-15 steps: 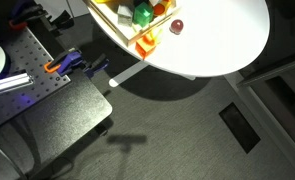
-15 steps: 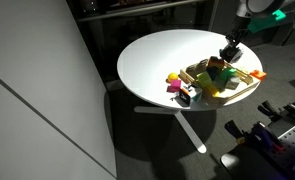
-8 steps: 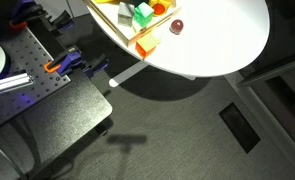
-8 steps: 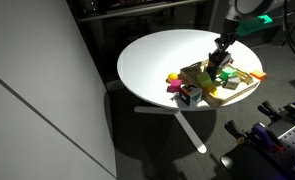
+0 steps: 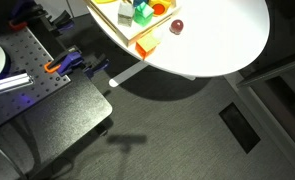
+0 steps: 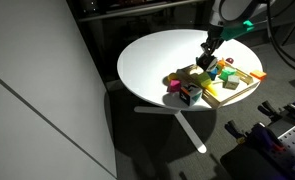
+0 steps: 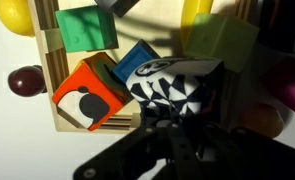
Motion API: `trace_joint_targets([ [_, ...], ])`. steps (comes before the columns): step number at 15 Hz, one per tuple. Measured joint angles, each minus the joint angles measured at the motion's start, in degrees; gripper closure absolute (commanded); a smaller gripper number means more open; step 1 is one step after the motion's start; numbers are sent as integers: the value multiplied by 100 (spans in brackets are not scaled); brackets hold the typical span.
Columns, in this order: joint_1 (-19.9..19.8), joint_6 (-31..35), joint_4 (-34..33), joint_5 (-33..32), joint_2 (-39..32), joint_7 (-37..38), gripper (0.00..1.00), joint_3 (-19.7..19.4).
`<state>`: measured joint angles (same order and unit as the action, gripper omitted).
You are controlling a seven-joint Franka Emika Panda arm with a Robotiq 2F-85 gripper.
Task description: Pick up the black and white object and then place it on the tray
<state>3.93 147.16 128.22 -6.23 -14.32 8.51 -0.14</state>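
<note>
The black and white object (image 7: 177, 85), a checkered cube, fills the middle of the wrist view just beyond my fingertips. It looks larger than the other blocks and overlaps a blue block (image 7: 137, 62). My gripper (image 7: 177, 138) appears shut on it, though the jaws are dark. The light wooden tray (image 7: 49, 95) lies below with green (image 7: 87, 30) and orange (image 7: 87, 98) blocks in it. In an exterior view my gripper (image 6: 206, 62) hangs low over the back of the tray (image 6: 242, 92). The tray's corner also shows in an exterior view (image 5: 117, 20).
A dark red ball (image 5: 175, 27) lies on the round white table (image 6: 157, 50) beside the tray, and it also shows in the wrist view (image 7: 25, 80). Magenta (image 6: 174, 88) and yellow (image 6: 172, 78) pieces and a small dark-and-white block (image 6: 187, 93) sit at the tray's near-left end.
My gripper has moved leftward over the tray in the exterior view, toward the end with the magenta and yellow pieces. The blocks in the tray have not moved.
</note>
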Motion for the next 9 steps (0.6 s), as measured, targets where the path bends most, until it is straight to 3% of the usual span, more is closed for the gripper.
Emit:
trace_joint_targets([
  [7, 132, 235, -148, -148, -294, 160, 3, -95],
  [9, 132, 248, -150, -173, -323, 161, 0, -148],
])
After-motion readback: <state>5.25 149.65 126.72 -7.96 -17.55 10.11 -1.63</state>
